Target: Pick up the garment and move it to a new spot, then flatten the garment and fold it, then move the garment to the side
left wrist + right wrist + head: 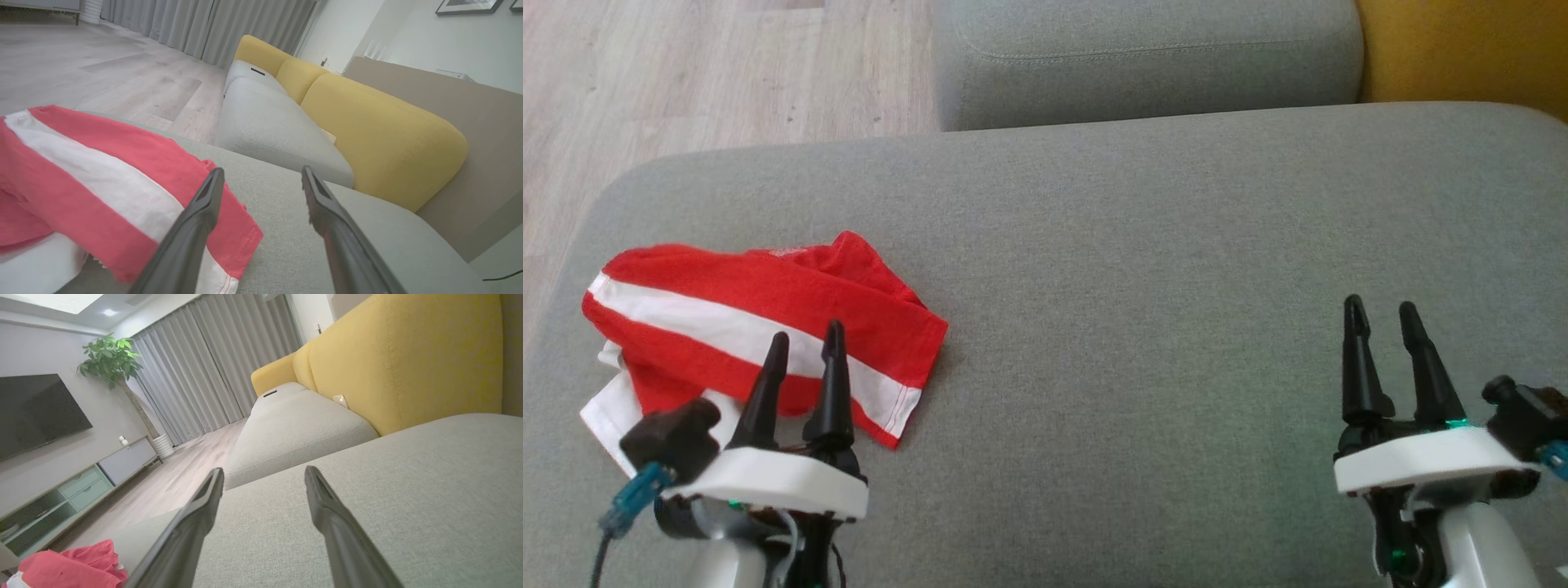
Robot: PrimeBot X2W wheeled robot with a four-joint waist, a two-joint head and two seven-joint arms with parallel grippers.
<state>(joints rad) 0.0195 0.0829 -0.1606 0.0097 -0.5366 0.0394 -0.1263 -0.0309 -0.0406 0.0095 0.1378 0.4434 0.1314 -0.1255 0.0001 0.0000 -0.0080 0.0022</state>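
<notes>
Garment (pixel 727 294) is lying crumpled at the lower left of the head view, on the grey sofa seat (pixel 1143 245). Left claw (pixel 806 335) is hovering at its near edge, fingers apart. Right claw (pixel 1380 304) is sitting at the lower right, also apart and empty. Cloth is looking light and limp, so pinching the hem corner seems best.

Left end effector (pixel 262 171) spread, empty; red-white garment (pixel 102 183) leftward on grey cushion (pixel 294 245).

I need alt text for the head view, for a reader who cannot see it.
A crumpled red-and-white garment lies at the left of a grey sofa cushion. The open left gripper overlaps it; the open right gripper is over bare cushion, lower right.
</notes>
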